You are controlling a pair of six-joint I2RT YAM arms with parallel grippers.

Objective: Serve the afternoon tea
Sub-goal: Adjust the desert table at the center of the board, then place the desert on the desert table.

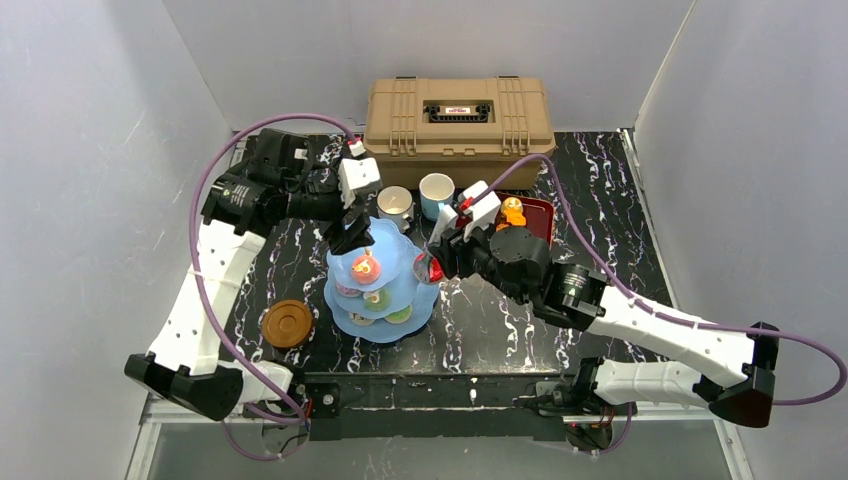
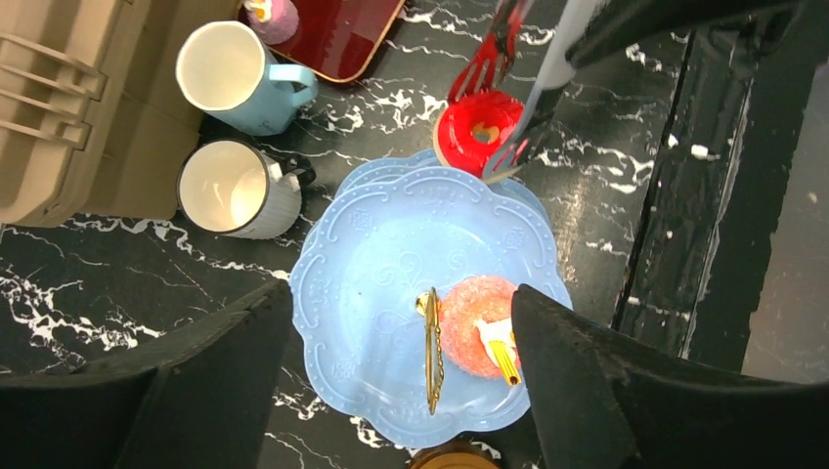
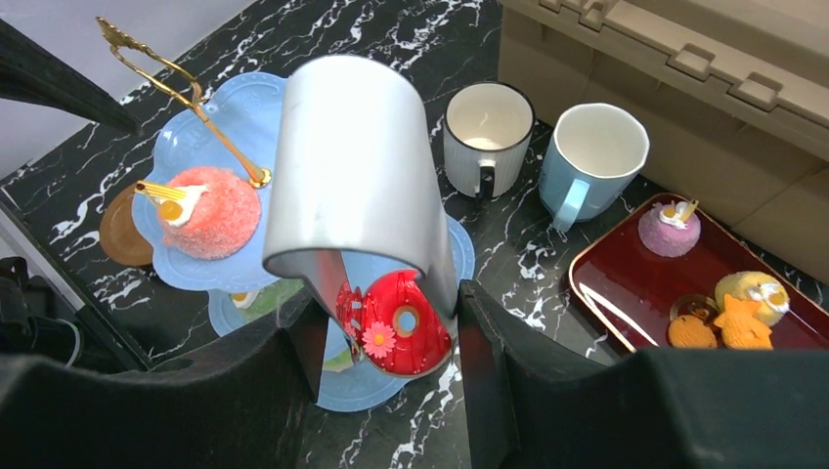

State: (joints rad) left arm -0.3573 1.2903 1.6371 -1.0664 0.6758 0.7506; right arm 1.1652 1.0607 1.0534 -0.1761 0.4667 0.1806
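Right end effector [image 1: 452,250] is clamped on a pair of shiny metal tongs [image 3: 352,166], and those pinch a glossy red toy donut [image 3: 399,322] right at the edge of the light-blue three-tier scalloped cake stand [image 2: 371,234]. Left end effector [image 2: 401,303] hangs over the stand's top tier, fingers spread wide, nothing in them. Counter [image 1: 500,320] is black marble-look with white veins; plain grey walls [image 1: 90,150] box it in.

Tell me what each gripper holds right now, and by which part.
Right gripper is shut on the metal tongs, gripping their arms below the looped end; the tongs pinch a red donut. Left gripper is open, holding nothing.
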